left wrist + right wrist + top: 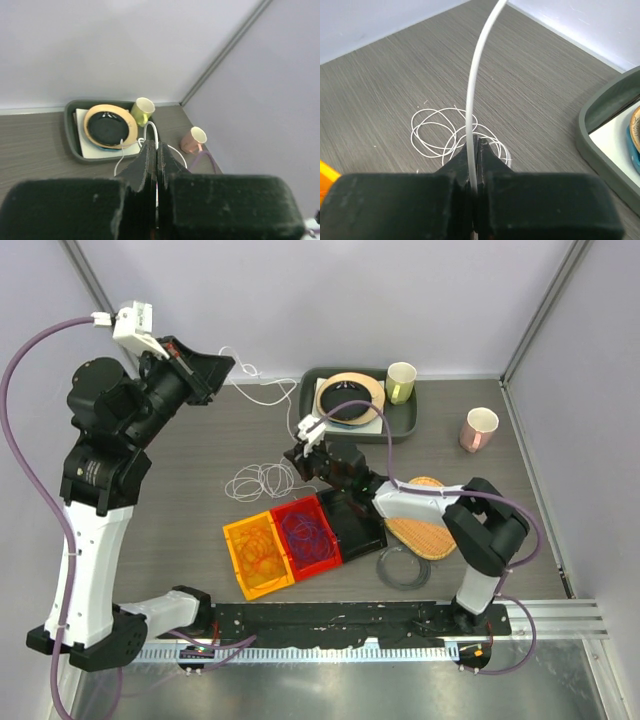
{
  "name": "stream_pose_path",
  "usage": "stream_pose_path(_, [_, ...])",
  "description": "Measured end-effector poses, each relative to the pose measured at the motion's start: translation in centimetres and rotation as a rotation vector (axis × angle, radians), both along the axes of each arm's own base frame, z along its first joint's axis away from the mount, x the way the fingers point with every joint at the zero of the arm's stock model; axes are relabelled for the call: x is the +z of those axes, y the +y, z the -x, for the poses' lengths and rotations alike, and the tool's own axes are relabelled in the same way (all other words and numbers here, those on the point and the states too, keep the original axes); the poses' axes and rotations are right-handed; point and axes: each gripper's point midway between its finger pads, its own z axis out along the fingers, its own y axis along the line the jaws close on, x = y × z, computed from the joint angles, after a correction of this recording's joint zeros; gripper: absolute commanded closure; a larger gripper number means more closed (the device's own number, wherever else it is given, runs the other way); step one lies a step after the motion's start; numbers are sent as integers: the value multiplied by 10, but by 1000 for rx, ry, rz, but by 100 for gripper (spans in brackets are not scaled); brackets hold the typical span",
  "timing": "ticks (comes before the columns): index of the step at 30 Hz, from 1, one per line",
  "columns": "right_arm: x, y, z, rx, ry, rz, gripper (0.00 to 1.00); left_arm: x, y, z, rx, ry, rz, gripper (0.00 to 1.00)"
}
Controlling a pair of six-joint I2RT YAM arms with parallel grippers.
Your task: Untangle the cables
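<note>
A white cable lies in a loose coil on the grey table, left of centre. My right gripper sits just beside that coil, shut on a strand of the white cable that rises away from its tips. Above the table's back left, my raised left gripper is shut on another stretch of white cable, which emerges at its fingertips and trails toward the tray. An orange-red cable lies coiled in the orange bin, and a purple-blue cable in the red bin.
A dark tray at the back holds a stack of plates and a green cup. A pink cup stands at the right. A black bin, a wicker oval and a clear ring lie under the right arm.
</note>
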Motion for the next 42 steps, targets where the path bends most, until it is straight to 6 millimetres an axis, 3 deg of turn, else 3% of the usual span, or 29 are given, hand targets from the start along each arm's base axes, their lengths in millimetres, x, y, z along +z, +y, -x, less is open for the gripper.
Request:
stream_pose_path(3, [15,-9,4,-25,4,-27,99,-5,10,-7,70,16,-2,100])
stream_pose_path(5, [39,-20,7,-58,4,-57,99,-12,14,-13,101,36,-3,100])
stream_pose_path(10, [127,-54,24,-135,-30,-202,99,-54,10,-37,127,136,-31,100])
stream_pose_path(14, [183,-83,42,-172,-34,-316,99,-106,-10,-51,91,247,-63,100])
stream_pose_path(18, [201,-101,57,-192,21,-370,99,-150,-46,-45,-1,324,-99,100])
stream_pose_path(21, [185,-110,65,-214,87,-370,99,-173,-78,-29,-83,357,-131,100])
stream_pose_path(25, [133,-123,72,-268,187,-301,99,-196,-114,-6,-155,381,-160,100])
stream_pose_path(28, [91,-133,77,-313,258,-234,99,-228,-136,11,-185,427,-190,100])
stream_pose_path(35, [8,-149,95,-378,404,-110,99,-318,-167,25,-195,588,-267,100])
stream_pose_path(37, [-4,-150,97,-389,426,-92,99,-344,-173,25,-187,645,-290,100])
stream_pose_path(42, [-27,-144,99,-395,472,-58,99,-382,-183,24,-167,726,-327,100])
